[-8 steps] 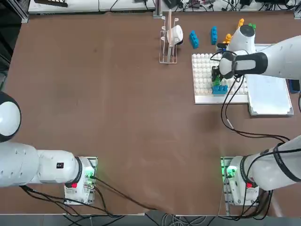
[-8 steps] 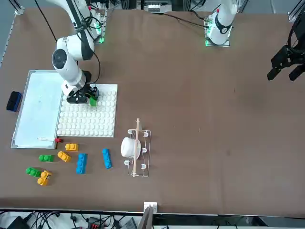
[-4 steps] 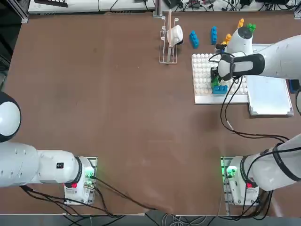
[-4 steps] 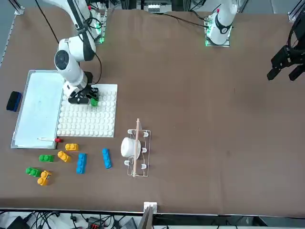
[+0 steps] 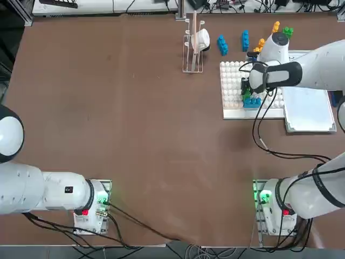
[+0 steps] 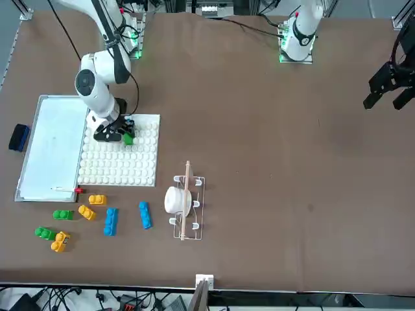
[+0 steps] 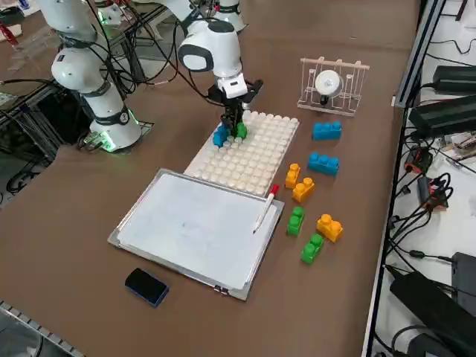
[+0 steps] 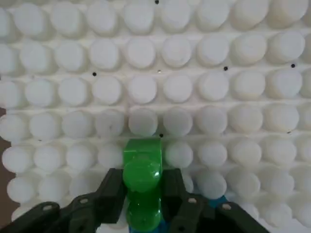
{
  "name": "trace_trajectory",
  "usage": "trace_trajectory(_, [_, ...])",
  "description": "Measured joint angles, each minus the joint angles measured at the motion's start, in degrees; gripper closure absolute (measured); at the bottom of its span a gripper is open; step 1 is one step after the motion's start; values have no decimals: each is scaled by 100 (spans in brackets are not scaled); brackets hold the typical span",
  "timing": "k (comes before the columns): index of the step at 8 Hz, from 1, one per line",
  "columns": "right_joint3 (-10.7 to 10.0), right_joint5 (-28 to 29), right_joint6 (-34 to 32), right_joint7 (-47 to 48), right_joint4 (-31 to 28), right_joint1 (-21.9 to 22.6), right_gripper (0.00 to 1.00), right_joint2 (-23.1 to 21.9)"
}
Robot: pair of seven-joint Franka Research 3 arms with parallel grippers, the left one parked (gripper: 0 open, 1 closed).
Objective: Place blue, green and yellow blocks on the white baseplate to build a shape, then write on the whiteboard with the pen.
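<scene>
Align studs squarely, then press green block [image 8: 142, 182] straight down without nudging blue block [image 7: 221, 135], near the baseplate's [image 7: 236, 165] robot-side edge; cannot tell whether seated. Gripping green block with right gripper [image 8: 143, 189], pointed down, reaching in from the whiteboard's [image 7: 201, 230] side.

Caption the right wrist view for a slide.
Right gripper clamping a green brick over the studded baseplate.
</scene>
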Motion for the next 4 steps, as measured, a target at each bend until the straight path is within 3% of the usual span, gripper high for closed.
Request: trace_trajectory(4, [0,0,60,5,-2,8,59,54])
